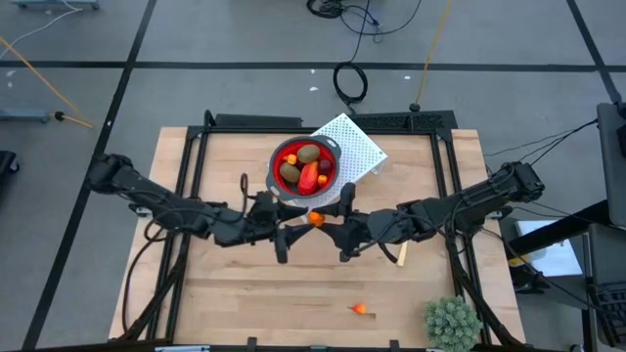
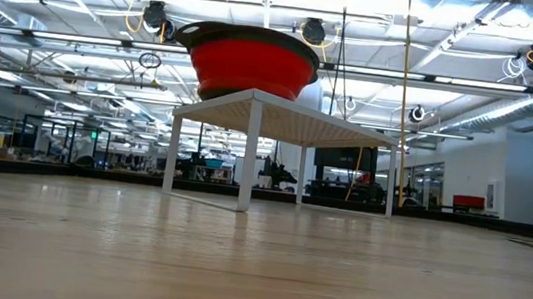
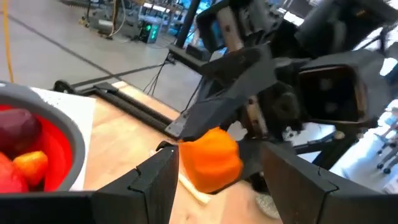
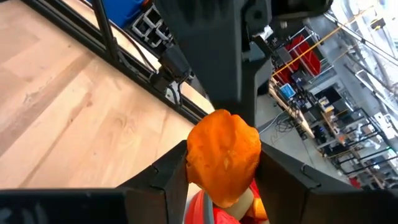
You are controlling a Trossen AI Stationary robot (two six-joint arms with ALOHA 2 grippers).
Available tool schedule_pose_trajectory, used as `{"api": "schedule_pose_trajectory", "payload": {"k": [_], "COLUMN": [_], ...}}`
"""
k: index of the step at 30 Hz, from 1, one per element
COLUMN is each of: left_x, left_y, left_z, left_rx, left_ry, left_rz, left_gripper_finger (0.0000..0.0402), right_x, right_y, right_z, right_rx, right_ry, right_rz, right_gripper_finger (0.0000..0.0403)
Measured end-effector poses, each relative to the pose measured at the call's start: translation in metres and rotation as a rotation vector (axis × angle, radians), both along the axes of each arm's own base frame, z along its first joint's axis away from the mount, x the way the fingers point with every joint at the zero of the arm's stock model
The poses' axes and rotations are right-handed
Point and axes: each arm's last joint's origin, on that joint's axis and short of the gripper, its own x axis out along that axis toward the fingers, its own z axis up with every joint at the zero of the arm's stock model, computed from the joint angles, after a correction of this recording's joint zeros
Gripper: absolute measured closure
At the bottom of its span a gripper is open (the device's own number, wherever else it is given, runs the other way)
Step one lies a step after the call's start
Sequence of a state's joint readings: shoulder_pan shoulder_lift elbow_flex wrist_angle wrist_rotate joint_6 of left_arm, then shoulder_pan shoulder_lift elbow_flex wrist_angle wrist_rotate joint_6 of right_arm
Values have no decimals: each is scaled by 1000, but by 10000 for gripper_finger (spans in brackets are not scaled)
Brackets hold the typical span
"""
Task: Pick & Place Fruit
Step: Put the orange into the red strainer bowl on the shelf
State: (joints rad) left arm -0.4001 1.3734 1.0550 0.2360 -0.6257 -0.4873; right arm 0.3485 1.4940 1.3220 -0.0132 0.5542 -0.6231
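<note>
**Holding arrangement**
- Right hand (image 4: 224, 157): clamped on an orange fruit piece (image 1: 314, 218), one finger pressed against each side. Piece carried clear of the desk (image 1: 245, 303), just in front of the red bowl (image 1: 275, 168).
- Left hand (image 3: 214, 165): fingers apart, set either side of the same piece with a gap showing on both sides. Nothing gripped.
- Judged purpose: a hand-to-hand transfer in the air, or a joint approach to the bowl. Which of the two cannot be told.

**Containers and contents**
- Red bowl, grey-rimmed, standing on a white perforated rack (image 1: 362, 147) at the far middle of the desk, so raised above the desk surface. Raised rim judged to call for a lift over the edge before release.
- Inside the bowl: two olive-brown ovals (image 1: 308, 154), a longer red-orange piece (image 1: 310, 177), a dark red ball (image 1: 326, 167), and at least one small orange piece (image 3: 31, 165). Exact count not readable.

**Outside the bowl**
- One small orange piece (image 1: 361, 309) lying loose on the near part of the desk, well apart from both hands; judged not yet collected.
- Pale yellow stick (image 1: 400, 254) beside the right arm, and spiky green plant ball (image 1: 452, 323) at the near right corner: not fruit; leave in place.
</note>
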Motion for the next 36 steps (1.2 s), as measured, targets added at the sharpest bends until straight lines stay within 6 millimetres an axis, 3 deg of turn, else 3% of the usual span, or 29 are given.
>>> {"api": "schedule_pose_trajectory", "payload": {"k": [30,36], "left_x": [19,19], "left_y": [19,18], "left_z": [-10,-10], "left_rx": [-148,-147], "left_ry": [5,7], "left_rz": [-15,-39], "left_gripper_finger": [178,238], "right_x": [1,1], "right_y": [1,0], "right_z": [2,1], "right_rx": [-15,-16], "right_ry": [-16,-13], "right_rz": [11,10], "right_gripper_finger": [247,239]}}
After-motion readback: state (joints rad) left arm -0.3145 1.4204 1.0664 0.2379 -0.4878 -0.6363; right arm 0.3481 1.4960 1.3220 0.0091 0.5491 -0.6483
